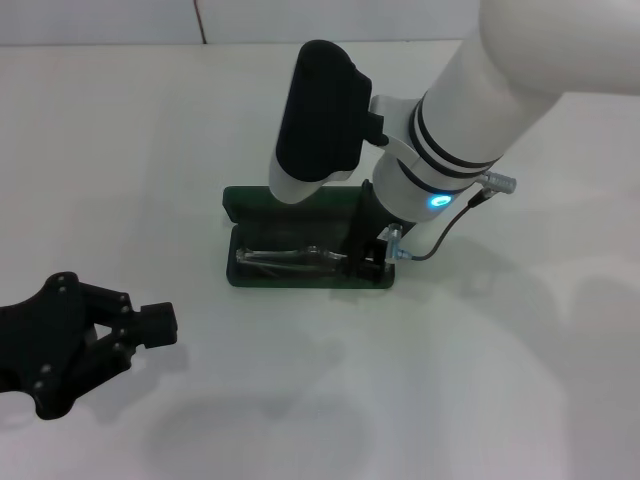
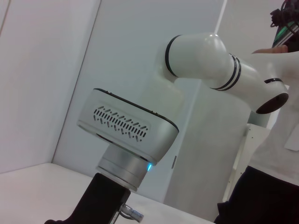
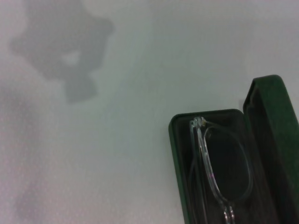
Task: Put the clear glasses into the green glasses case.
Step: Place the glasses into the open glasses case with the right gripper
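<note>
Clear glasses [image 3: 219, 168] lying inside open green glasses case [image 1: 300, 278] at counter [image 1: 520, 350] centre; right tool over case's 3 o'clock end, grip state indeterminable; left tool [image 1: 150, 325] nearly shut at 8 o'clock; risk: careless withdrawal snagging frame, dragging it out.

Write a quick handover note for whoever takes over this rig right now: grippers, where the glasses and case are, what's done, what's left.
Left gripper: parked well up at the robot's left over the white table, jaws nearly shut, empty.
Right gripper: down over the right end of the green glasses case; its jaws are hidden.
Clear glasses: lying inside the open case's lower tray, lid standing up behind.
Done: the glasses are in the case.
Left: confirm the right gripper has let go and lift it clear; the lid is not closed.
</note>
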